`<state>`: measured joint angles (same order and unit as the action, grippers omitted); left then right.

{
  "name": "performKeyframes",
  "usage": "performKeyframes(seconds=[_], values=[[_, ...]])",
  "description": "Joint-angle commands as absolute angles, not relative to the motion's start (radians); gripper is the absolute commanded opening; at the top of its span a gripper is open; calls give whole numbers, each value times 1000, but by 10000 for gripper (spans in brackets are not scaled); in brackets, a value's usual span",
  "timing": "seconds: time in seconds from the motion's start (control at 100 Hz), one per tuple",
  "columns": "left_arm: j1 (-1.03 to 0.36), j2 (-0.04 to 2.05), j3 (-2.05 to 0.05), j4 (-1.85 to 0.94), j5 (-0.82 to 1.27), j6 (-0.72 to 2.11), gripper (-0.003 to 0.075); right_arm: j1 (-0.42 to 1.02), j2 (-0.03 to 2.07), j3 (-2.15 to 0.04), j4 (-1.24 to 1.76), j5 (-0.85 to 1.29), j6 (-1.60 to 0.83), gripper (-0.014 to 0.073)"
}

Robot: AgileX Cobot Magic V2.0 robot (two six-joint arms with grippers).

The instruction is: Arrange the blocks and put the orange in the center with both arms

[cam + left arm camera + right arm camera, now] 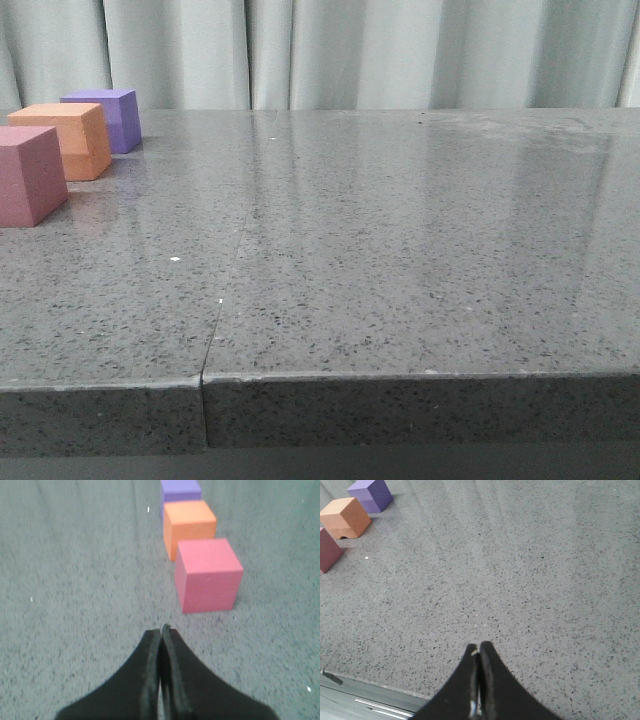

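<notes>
Three foam cubes stand in a row at the table's far left in the front view: the pink cube (28,175) nearest, the orange cube (70,140) in the middle, the purple cube (106,118) farthest. The left wrist view shows the same row: pink (207,574), orange (190,527), purple (180,490). My left gripper (161,630) is shut and empty, a little short of the pink cube. My right gripper (478,647) is shut and empty over bare table, far from the cubes, which show in its view as pink (327,551), orange (345,518) and purple (370,494). Neither gripper shows in the front view.
The grey speckled table (400,250) has a seam (215,330) running from its front edge. A pale curtain (350,50) hangs behind. The table's front edge shows in the right wrist view (360,687) close to the right gripper.
</notes>
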<state>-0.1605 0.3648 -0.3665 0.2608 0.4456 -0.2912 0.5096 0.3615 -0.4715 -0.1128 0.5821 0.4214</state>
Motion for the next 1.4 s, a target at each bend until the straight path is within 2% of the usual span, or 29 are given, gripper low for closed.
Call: performKeyframes(seconds=[0.0,0.15,0.69,1.39], values=[[-117,347,-347,190,272,-202,-20,508,368,-496,-129,507,416,-69],[-67,280,-261,122,143,-121,-20,508,368,-496,-129,507,416,-69],[-35,-38,29,33,33,-82,-20,508,368,-496,-129,507,416,-69],[-35,-35,40,-41,40,8,-20,508,369,-496,-129,510,416,-69]])
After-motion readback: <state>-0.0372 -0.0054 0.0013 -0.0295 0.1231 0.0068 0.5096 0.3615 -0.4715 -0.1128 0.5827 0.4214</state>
